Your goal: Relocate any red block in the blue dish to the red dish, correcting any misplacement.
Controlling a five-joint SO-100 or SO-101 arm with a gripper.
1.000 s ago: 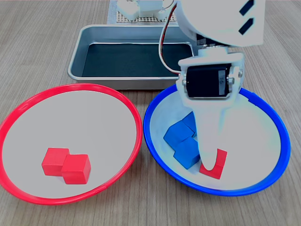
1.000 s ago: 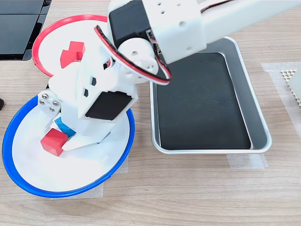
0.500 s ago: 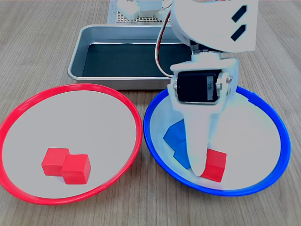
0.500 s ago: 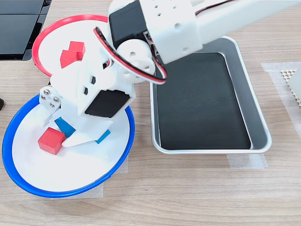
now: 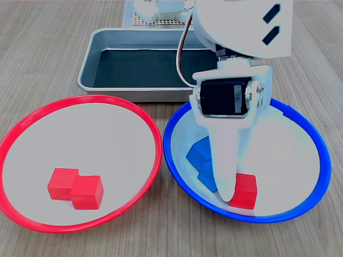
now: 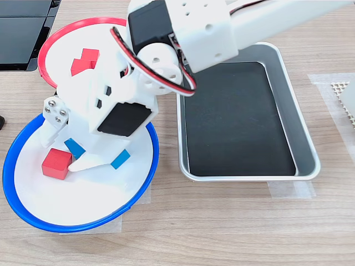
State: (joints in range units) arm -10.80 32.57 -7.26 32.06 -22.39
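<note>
Grasp step — end effector (image 6: 62,158) down in blue dish (image 5: 313,136), jaws apart around red block (image 5: 244,190), not yet clamped. Next: close, lift, carry to red dish (image 5: 80,100).

A robotics lab or hobby test bench, set up on a wood-grain tabletop (image 6: 233,221). A white 3D-printed arm (image 6: 183,33) with exposed servos and red wiring stands over the scene. Beside the arm lies a rectangular metal tray (image 5: 96,48) with a dark liner, its corners fixed by clear tape (image 6: 291,189). A perforated white base plate (image 5: 140,21) sits behind the tray, and colour-coded dishes with cubes lie in front of it
</note>
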